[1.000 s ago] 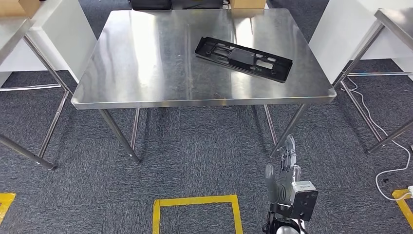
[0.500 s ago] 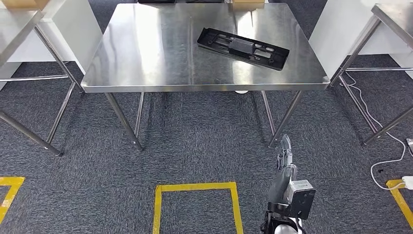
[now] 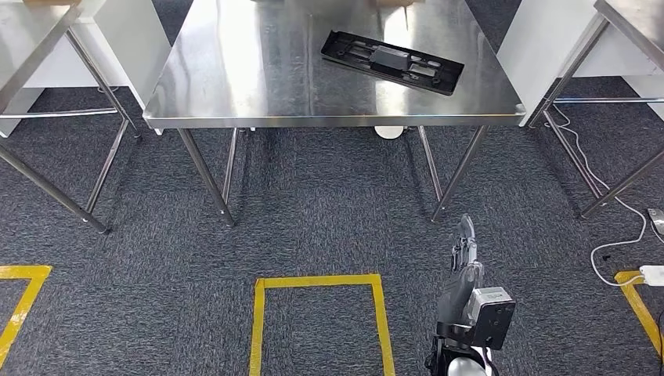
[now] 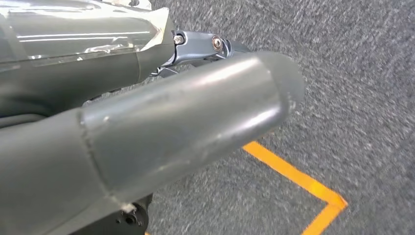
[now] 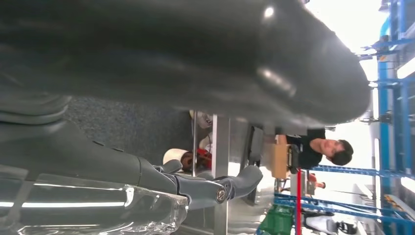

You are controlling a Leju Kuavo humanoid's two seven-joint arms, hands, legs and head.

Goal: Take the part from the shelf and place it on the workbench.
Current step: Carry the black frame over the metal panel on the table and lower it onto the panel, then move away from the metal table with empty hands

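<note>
The black flat part (image 3: 391,61) lies on the steel workbench (image 3: 258,86), towards its right far side, with nothing touching it. My right hand (image 3: 463,262) hangs low beside my body, well short of the bench, its fingers stretched straight and holding nothing. The right wrist view shows the same hand (image 5: 220,188) with its thumb and fingers apart and empty, the bench leg beyond them. In the left wrist view my left hand (image 4: 186,112) hangs over the carpet, its thick thumb and a dark finger extended around nothing.
Another steel table (image 3: 31,39) stands at the left and one (image 3: 626,19) at the right. A yellow tape square (image 3: 317,280) marks the carpet before me. Cables and a power strip (image 3: 650,274) lie at the right. A person (image 5: 323,147) stands beyond the bench near blue shelving (image 5: 391,73).
The whole picture has shifted: the bench now sits higher and farther in the head view, so the camera has moved back. The part lies as before and my right hand still hangs empty.
</note>
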